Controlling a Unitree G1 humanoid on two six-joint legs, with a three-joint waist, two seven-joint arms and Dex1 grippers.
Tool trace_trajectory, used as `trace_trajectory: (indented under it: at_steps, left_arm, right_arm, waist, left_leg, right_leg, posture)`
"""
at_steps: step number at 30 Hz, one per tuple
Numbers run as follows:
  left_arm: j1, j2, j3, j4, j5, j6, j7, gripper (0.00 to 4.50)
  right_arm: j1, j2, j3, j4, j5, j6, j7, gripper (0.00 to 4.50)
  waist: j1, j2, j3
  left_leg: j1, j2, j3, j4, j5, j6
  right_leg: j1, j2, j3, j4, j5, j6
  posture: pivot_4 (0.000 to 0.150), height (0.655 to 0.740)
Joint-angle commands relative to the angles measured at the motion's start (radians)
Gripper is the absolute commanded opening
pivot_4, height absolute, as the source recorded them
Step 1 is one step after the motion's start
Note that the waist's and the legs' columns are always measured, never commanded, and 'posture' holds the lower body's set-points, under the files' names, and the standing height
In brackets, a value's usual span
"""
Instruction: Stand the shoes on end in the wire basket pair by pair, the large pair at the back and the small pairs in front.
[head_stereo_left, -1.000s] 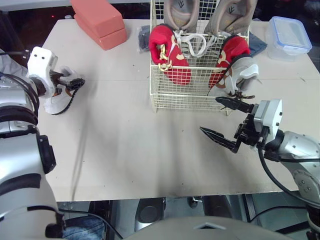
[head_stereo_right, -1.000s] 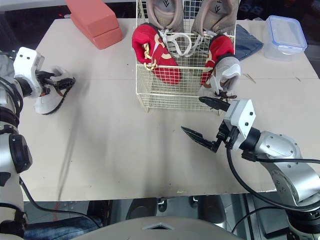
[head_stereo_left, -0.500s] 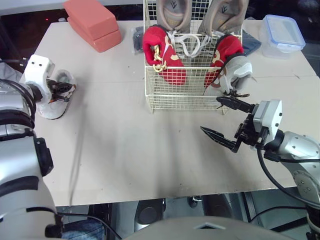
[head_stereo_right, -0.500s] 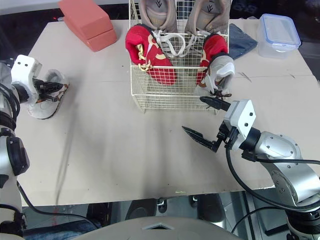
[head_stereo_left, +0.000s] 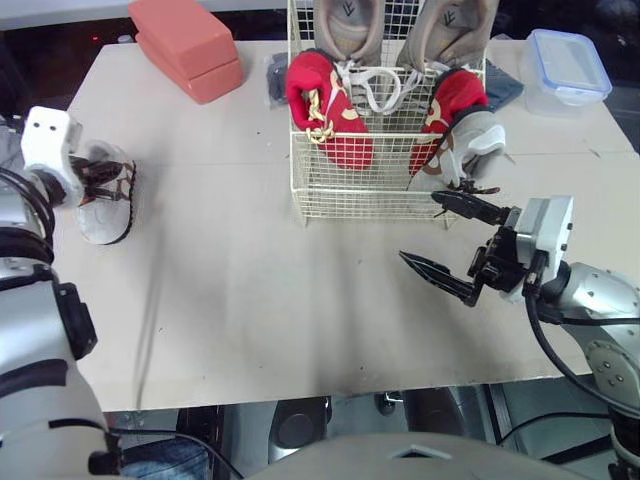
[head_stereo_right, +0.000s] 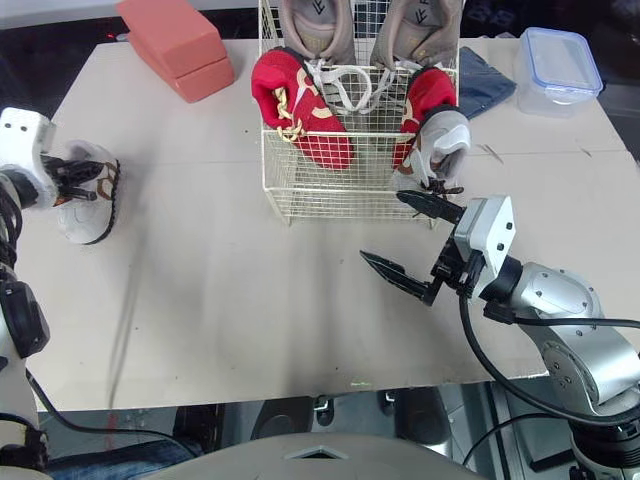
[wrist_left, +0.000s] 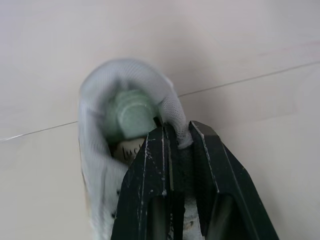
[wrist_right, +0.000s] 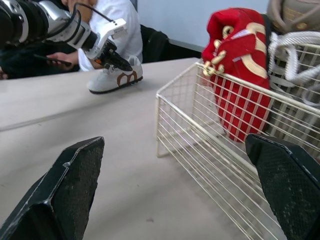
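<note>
A small white shoe with brown marks sits on the table near its left edge. My left gripper is shut on its collar; in the left wrist view the black fingers pinch the mesh rim of the white shoe. The wire basket stands at the back centre. Two large beige shoes stand at its back, two red shoes in front, and a white-grey shoe at the front right corner. My right gripper hangs open just in front of that corner, holding nothing.
A salmon box lies at the back left. A clear tub with a blue lid and a dark cloth are at the back right. A person in a white shirt sits beyond the table's left side.
The white shoe has shifted a little leftward toward the table's edge and turned, and my left gripper has then shut on it. The right gripper has stayed where it was.
</note>
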Motion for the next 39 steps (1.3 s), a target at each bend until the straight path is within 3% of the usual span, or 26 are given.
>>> trace_trajectory:
  at_steps: [1,11,24,27,32,39]
  left_arm:
    - [-0.013,0.029,0.085,-0.095,-0.076,0.032,0.039,0.08]
    - [0.140,-0.009,0.234,-0.519,-0.232,0.209,0.115,0.08]
    - [0.135,-0.261,0.356,-1.171,-0.538,0.250,0.272,0.08]
    - [0.138,-0.395,0.332,-1.309,-0.610,0.244,0.362,0.08]
    - [0.191,-0.566,0.247,-1.502,-0.609,0.166,0.446,0.08]
    - [0.255,-0.656,0.105,-1.637,-0.539,0.128,0.519,0.08]
  right_arm:
    - [-0.019,0.001,-0.025,-0.033,0.030,-0.018,0.005,4.50]
    - [-0.071,-0.008,-0.027,0.003,0.056,-0.014,0.032,4.50]
    - [-0.101,-0.004,-0.067,0.038,0.079,-0.026,0.041,4.50]
    - [-0.098,-0.003,-0.094,0.050,0.085,-0.035,0.041,4.50]
    - [-0.075,-0.005,-0.149,0.056,0.106,-0.041,0.037,4.50]
    - [-0.045,-0.014,-0.190,0.065,0.105,-0.049,0.050,4.50]
  waist:
    - [0.005,-0.003,0.000]
    - [0.007,-0.006,0.000]
    - [0.024,-0.006,0.000]
    - [0.025,-0.006,0.000]
    - [0.025,-0.006,0.000]
    - [0.024,-0.006,0.000]
  left_leg:
    - [-0.001,0.000,-0.001,0.000,0.000,0.000]
    - [-0.001,0.000,-0.003,0.001,0.000,0.000]
    - [-0.002,-0.001,-0.006,0.007,0.000,0.000]
    - [-0.001,-0.001,-0.006,0.009,0.000,0.000]
    - [-0.001,-0.001,-0.006,0.011,0.000,0.000]
    - [0.000,-0.001,-0.006,0.010,0.000,0.000]
  right_leg:
    - [0.000,0.000,-0.001,0.000,0.000,0.000]
    - [0.001,-0.003,-0.002,0.001,0.000,0.000]
    - [0.003,-0.007,-0.004,0.004,0.000,0.000]
    - [0.003,-0.007,-0.004,0.006,0.000,0.000]
    - [0.005,-0.008,-0.003,0.007,0.000,0.000]
    - [0.005,-0.006,-0.003,0.008,0.000,0.000]
  posture:
    - [0.150,0.6860]
    - [0.150,0.6860]
    - [0.150,0.6860]
    - [0.150,0.6860]
    - [0.150,0.6860]
    - [0.150,0.6860]
